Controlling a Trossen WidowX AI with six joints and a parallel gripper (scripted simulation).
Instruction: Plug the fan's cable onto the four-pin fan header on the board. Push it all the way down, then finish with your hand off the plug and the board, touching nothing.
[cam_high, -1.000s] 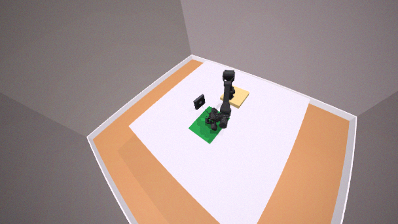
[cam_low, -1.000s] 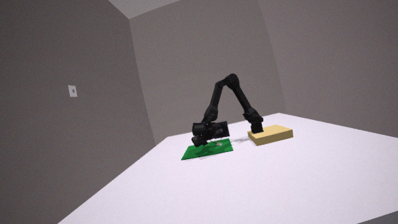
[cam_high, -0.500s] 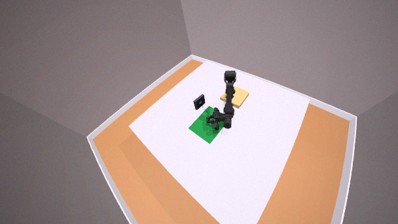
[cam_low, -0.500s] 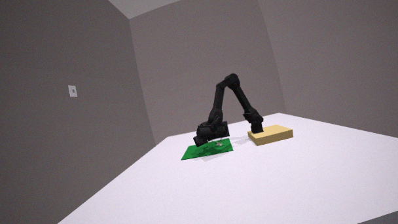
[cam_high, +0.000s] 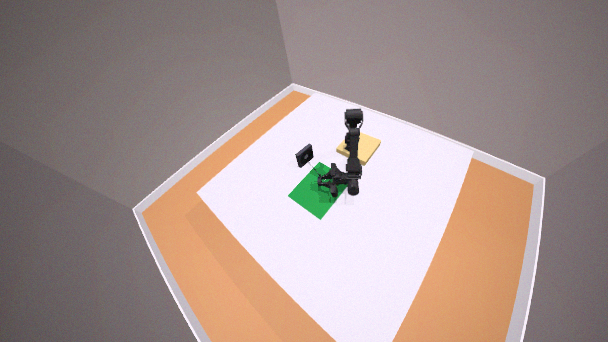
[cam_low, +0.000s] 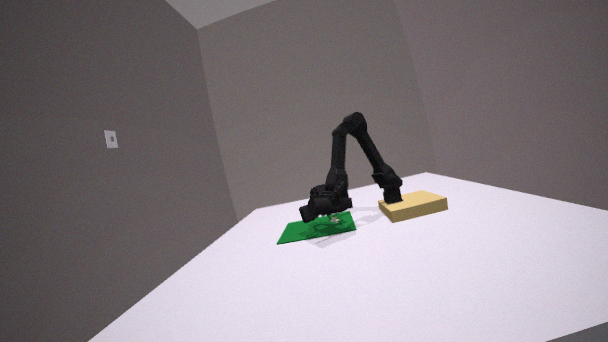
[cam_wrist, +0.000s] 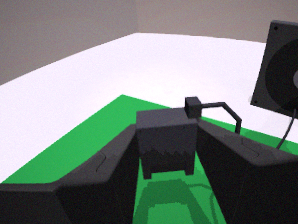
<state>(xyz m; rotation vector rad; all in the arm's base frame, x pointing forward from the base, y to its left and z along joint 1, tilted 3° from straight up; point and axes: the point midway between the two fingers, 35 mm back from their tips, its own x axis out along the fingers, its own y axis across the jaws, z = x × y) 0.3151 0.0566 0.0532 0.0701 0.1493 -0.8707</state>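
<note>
White table, flat green board: the black claw is clamped on the dark boxy plug. I'd line it up squarely over the header before pushing down.

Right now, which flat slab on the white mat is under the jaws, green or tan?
The green board; the tan block only carries the arm's base.
</note>
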